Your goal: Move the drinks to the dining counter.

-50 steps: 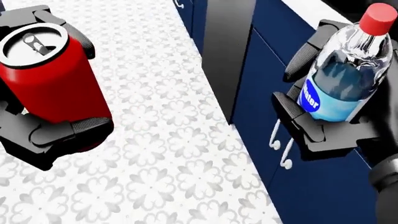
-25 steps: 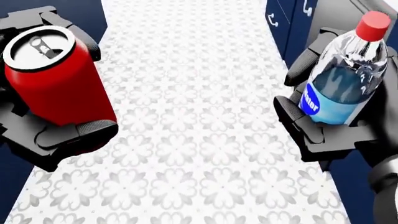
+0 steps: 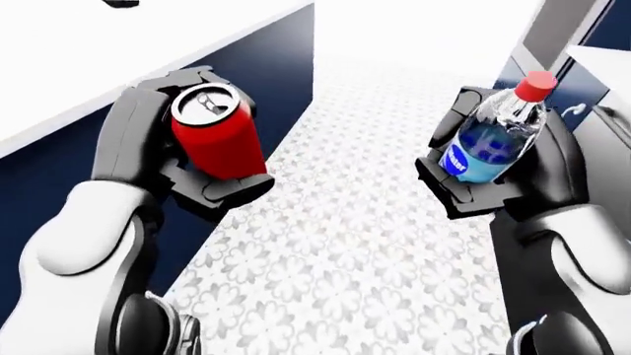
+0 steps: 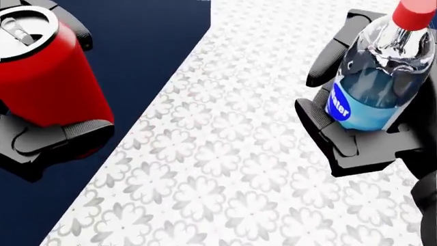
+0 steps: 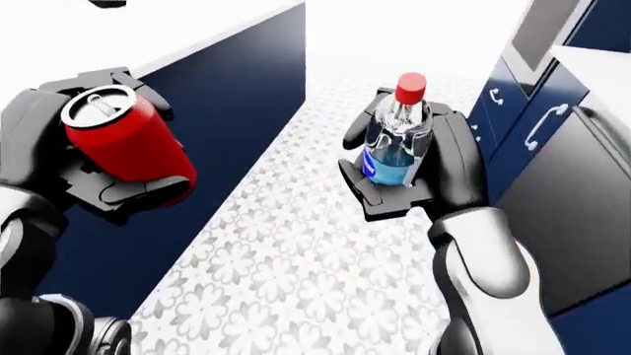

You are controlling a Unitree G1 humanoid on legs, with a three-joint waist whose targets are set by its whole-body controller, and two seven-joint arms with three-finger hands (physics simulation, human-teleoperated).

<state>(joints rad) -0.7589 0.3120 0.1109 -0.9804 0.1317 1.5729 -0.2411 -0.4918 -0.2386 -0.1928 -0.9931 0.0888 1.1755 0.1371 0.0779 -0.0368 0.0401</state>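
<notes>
A red soda can [image 3: 215,137] with a silver top is held upright in my left hand [image 3: 183,159], whose black fingers wrap round it. My right hand [image 3: 503,174] is shut on a clear water bottle [image 3: 493,133] with a red cap and a blue label, also upright. Both drinks are carried above the patterned floor. In the head view the can [image 4: 44,72] fills the left side and the bottle [image 4: 379,77] the right.
A white counter top [image 3: 109,66] on a dark blue base [image 3: 246,74] runs along the left of the left-eye view. Dark blue cabinets with handles [image 5: 538,111] line the right. A tiled aisle [image 3: 365,222] runs between them.
The camera has turned: the blue cabinets that stood at the right have slid out of the head view and a dark blue counter base now shows at the left. Both hands keep their drinks.
</notes>
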